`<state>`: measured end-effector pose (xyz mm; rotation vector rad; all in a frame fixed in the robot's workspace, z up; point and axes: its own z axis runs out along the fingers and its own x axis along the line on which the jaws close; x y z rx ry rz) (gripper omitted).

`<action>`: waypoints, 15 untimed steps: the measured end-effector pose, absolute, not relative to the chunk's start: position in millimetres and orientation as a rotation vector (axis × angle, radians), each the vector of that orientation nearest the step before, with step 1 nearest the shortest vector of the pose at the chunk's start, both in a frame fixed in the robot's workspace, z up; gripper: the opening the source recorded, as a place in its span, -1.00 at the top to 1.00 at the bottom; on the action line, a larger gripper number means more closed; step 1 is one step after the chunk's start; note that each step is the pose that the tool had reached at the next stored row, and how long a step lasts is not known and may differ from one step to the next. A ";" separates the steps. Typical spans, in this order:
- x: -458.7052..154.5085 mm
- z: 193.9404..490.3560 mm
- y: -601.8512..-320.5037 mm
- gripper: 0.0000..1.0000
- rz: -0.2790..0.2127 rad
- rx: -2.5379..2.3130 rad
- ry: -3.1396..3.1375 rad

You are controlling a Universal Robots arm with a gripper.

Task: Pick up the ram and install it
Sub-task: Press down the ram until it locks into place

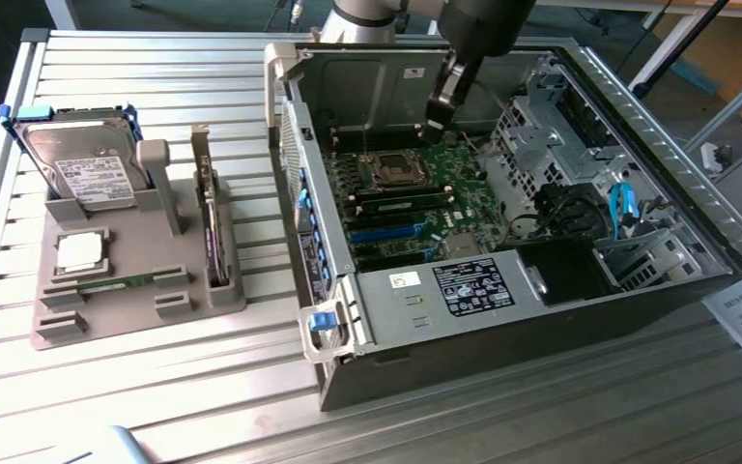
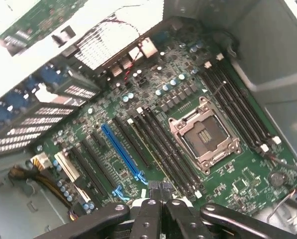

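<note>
The arm is a thick dark cylinder with a pale silver-grey joint behind it. The end effector is matte black — curved linkage bars, flat fingers studded with small round screws — its wrist housing perhaps glossy.

Computer case lies open on top; its walls and drive cage hem the motherboard.

You have the open computer case lying on the table, and it is your landmark. To its exterior-view left sits the parts holder, carrying the hard drive, the processor chip and the ram. Inside the case lies the motherboard, with its 1 socket between memory slots. The gripper hangs above that board.
</note>
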<state>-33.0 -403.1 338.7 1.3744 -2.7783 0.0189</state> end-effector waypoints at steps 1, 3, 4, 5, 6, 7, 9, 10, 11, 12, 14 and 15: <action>-33.0 338.7 -403.1 0.79 0.018 1.339 -2.795; -33.0 338.7 -403.1 0.79 0.017 1.291 -2.818; -33.0 338.7 -403.1 0.79 0.016 1.259 -2.832; -33.0 338.7 -403.1 0.79 0.016 1.233 -2.843; -33.0 338.7 -403.1 0.79 0.015 1.186 -2.863; -33.0 338.7 -403.1 0.79 0.014 1.149 -2.878; -33.0 338.7 -403.1 0.79 0.012 1.093 -2.899; -33.0 338.7 -403.1 0.79 0.012 1.070 -2.908; -33.0 338.7 -403.1 0.79 0.011 1.040 -2.919; -33.0 338.7 -403.1 0.79 0.011 1.017 -2.927; -33.0 338.7 -403.1 0.79 0.009 0.948 -2.950; -33.0 338.7 -403.1 0.79 0.008 0.888 -2.968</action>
